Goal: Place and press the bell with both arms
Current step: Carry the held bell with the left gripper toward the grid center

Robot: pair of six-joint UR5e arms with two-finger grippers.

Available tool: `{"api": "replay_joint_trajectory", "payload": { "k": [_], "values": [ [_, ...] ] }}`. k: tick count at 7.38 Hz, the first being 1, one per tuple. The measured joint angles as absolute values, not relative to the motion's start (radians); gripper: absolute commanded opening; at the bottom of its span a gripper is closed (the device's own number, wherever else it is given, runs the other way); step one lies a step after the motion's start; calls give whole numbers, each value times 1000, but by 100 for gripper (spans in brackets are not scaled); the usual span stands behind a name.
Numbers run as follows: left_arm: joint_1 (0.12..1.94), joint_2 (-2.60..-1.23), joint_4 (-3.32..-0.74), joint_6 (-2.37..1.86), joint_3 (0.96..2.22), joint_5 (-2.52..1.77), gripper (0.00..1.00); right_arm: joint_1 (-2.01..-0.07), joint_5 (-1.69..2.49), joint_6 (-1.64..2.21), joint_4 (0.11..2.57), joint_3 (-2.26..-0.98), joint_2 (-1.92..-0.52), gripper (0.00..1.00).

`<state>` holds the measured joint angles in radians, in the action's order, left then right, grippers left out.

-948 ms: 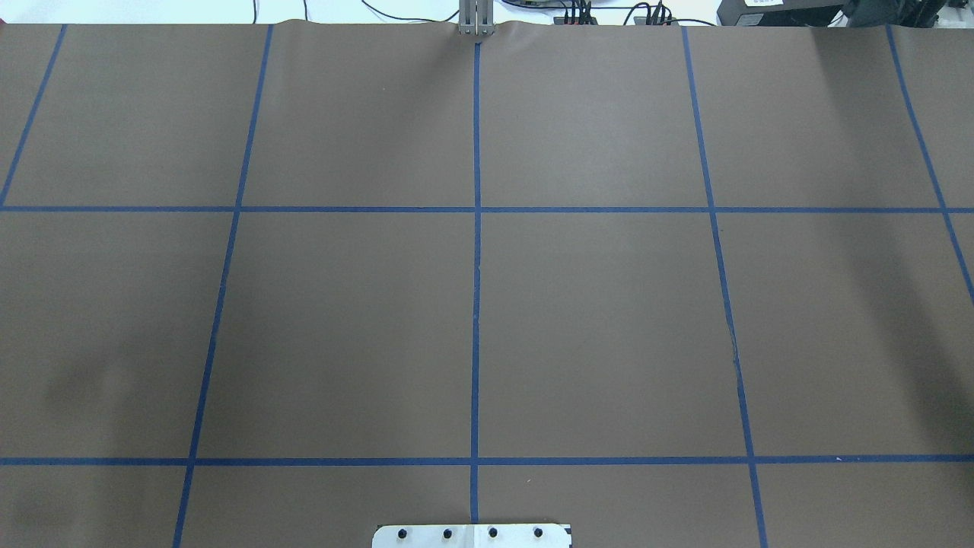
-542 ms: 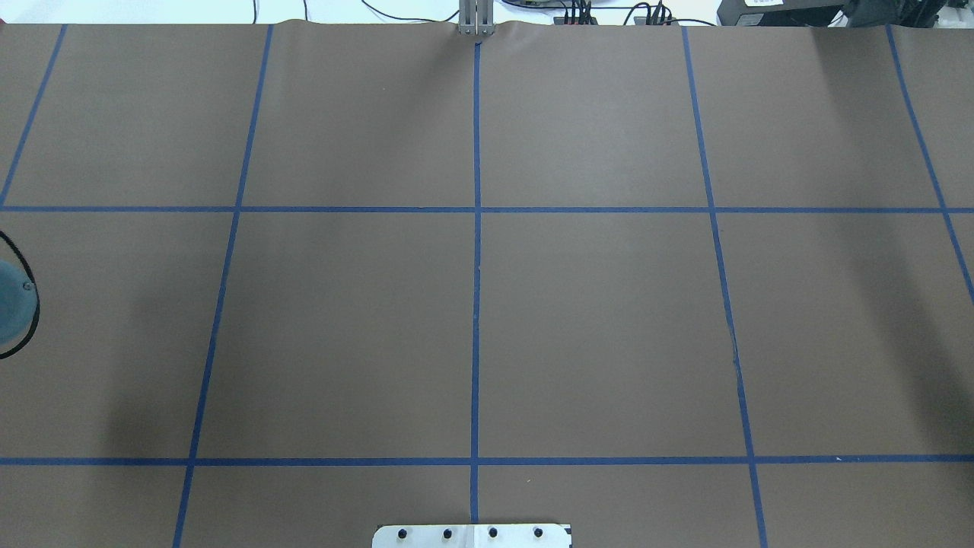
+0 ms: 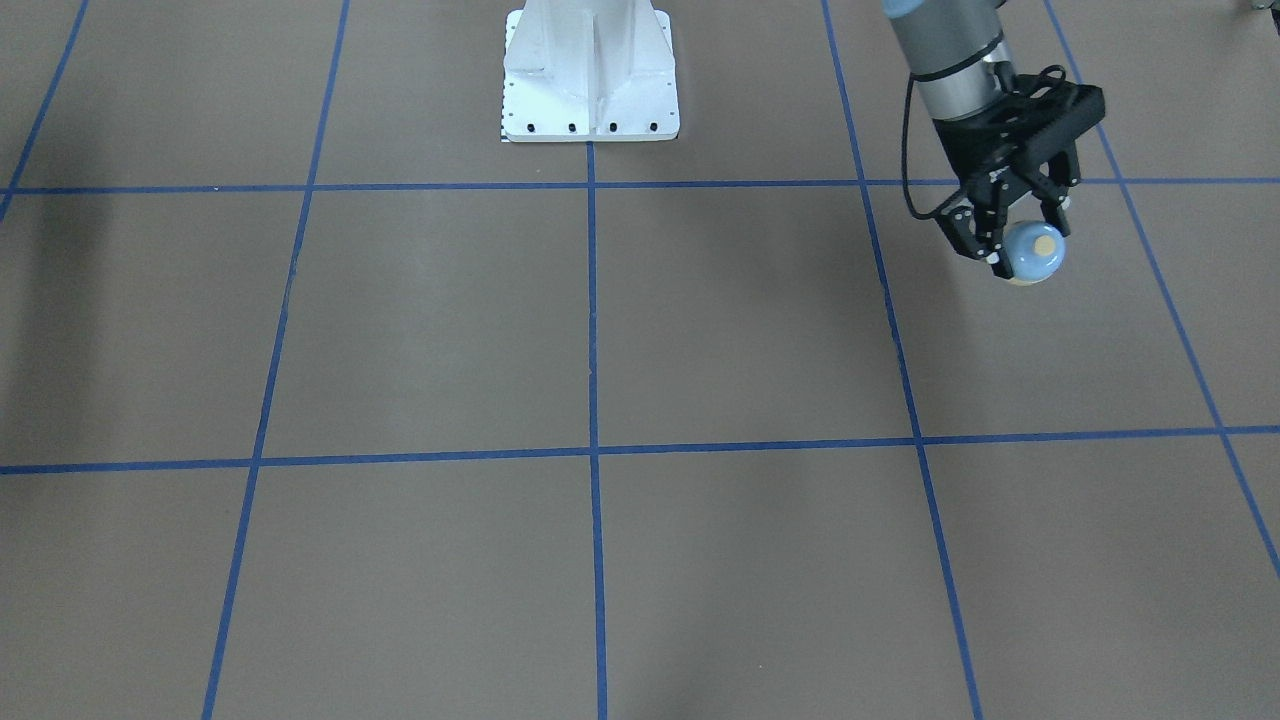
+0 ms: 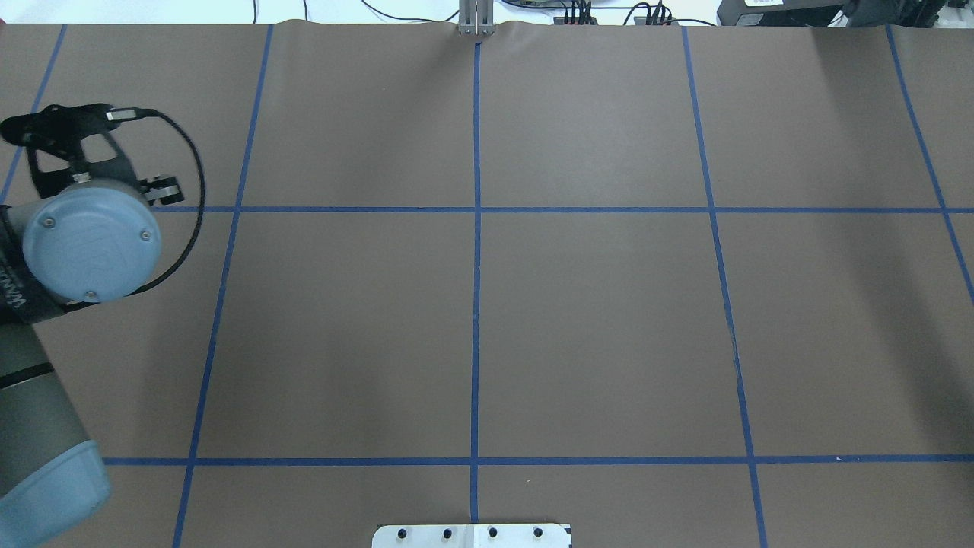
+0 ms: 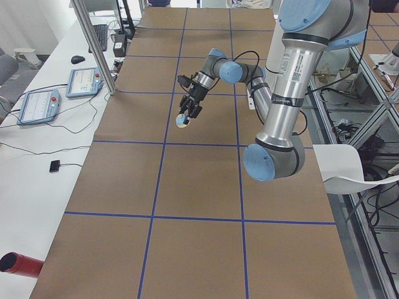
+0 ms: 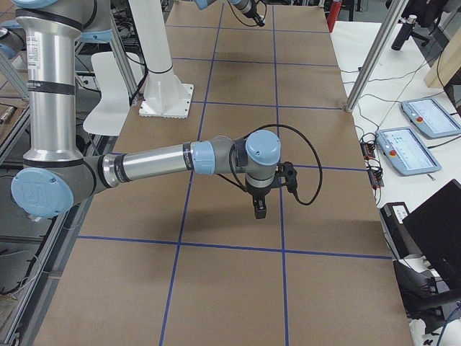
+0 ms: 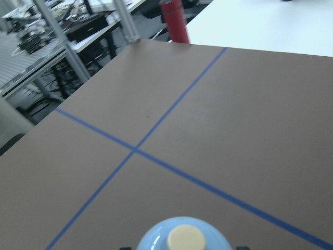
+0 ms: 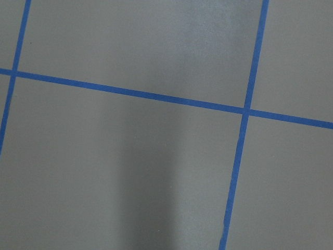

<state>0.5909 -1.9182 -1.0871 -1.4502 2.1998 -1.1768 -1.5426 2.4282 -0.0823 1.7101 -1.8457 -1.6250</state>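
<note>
Brown table [image 3: 760, 330] with blue tape grid [image 3: 592, 320]

brown tbl [image 3: 400, 320] w/ blue tape grid [image 3: 592, 300] | white pedestal [image 3: 590, 70] | red cyl [image 7: 174, 21] — side bench [image 5: 37, 187]

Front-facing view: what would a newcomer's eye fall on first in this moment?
The light-blue bell stands out first, pinched in the left claw over the brown table at the front-facing view's upper right. Next comes the blue tape grid crossing the table. In the right-side view, the right arm stretches out over the table.
</note>
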Motion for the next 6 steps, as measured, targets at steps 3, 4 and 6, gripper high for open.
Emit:
{"api": "replay_joint_trajectory", "payload": {
  "k": [3,4,6],
  "values": [
    [506,-2027,-1523,-1188,2047,-1110,0,-1543,2431,-81,1710,-1842,-1624,100],
    [478,-2043,-1685,-1131,1964,-1106,0,-1543,2432,-80,1712,-1841,-1623,100],
    [426,-2115,-1964,-1043,1779,-1106,0,-1543,2435,-79,1716,-1839,-1622,100]
  ]
}}
